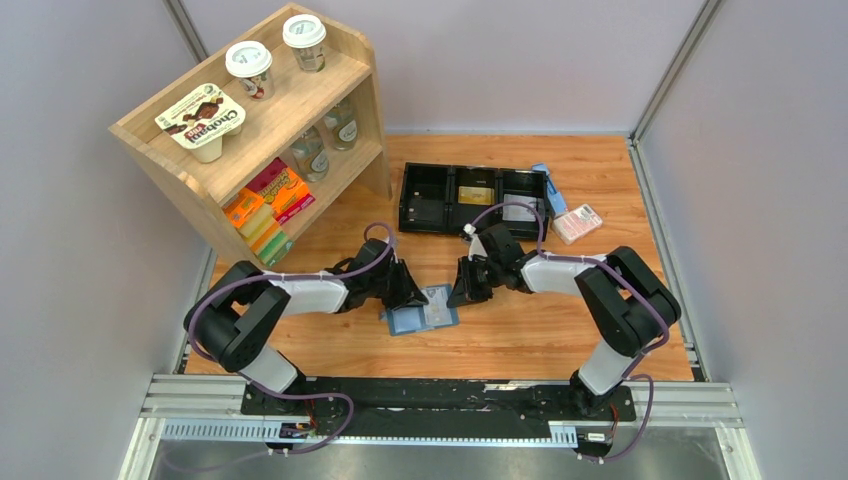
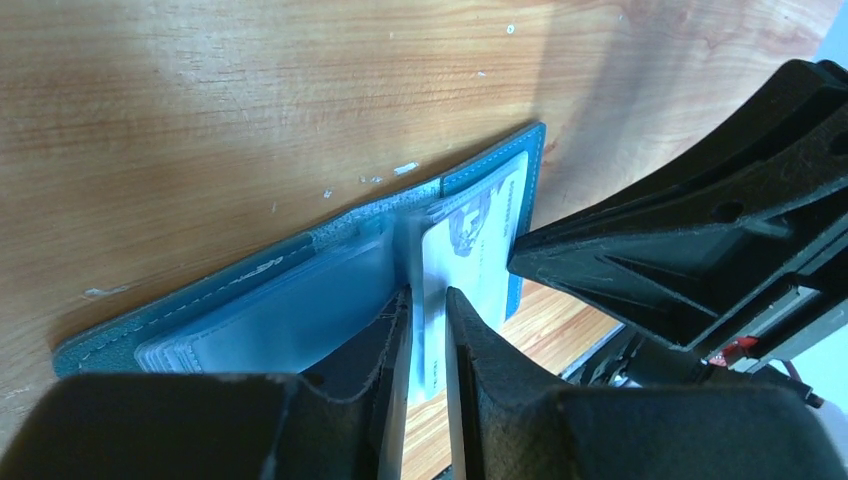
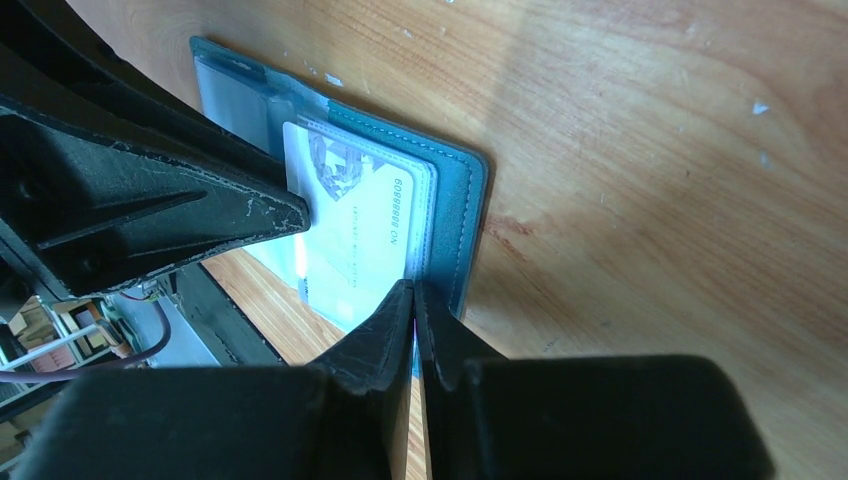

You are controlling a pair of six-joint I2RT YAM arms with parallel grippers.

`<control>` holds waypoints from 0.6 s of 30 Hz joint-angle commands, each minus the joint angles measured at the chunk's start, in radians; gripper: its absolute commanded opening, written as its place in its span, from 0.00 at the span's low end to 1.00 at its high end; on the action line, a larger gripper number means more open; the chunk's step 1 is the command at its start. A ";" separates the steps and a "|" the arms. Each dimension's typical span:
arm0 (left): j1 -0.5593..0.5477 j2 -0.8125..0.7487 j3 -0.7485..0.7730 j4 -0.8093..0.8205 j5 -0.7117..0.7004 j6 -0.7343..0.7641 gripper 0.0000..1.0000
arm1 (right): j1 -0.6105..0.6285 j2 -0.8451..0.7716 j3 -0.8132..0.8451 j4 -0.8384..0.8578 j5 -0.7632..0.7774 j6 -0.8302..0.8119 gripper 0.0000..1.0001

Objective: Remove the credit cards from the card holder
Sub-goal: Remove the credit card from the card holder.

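The teal card holder (image 1: 405, 322) lies open on the wooden table between both grippers. A pale credit card (image 1: 438, 313) sits in its right half and sticks out past the near edge; it also shows in the left wrist view (image 2: 480, 215) and the right wrist view (image 3: 360, 220). My left gripper (image 2: 428, 300) is nearly shut at the holder's (image 2: 480, 170) middle fold, with a thin clear sleeve and the card's inner edge between its pads. My right gripper (image 3: 413, 290) is shut, pads together, its tips at the card's outer corner on the holder's teal border (image 3: 455, 200). No black card shows.
A long black three-compartment tray (image 1: 425, 190) stands behind, holding a gold card (image 1: 475, 195) and a whitish card (image 1: 517, 211). A pink-white packet (image 1: 577, 222) lies to its right. A wooden shelf (image 1: 190, 160) with cups and boxes stands at the back left.
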 commanded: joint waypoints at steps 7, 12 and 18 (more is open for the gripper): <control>-0.005 -0.101 -0.072 0.261 0.047 -0.041 0.22 | 0.009 0.042 -0.024 0.051 0.008 0.025 0.11; -0.005 -0.127 -0.081 0.272 0.040 -0.040 0.18 | 0.010 0.049 -0.023 0.052 0.010 0.028 0.11; -0.007 -0.107 -0.083 0.295 0.055 -0.041 0.12 | 0.009 0.059 -0.018 0.052 0.007 0.031 0.12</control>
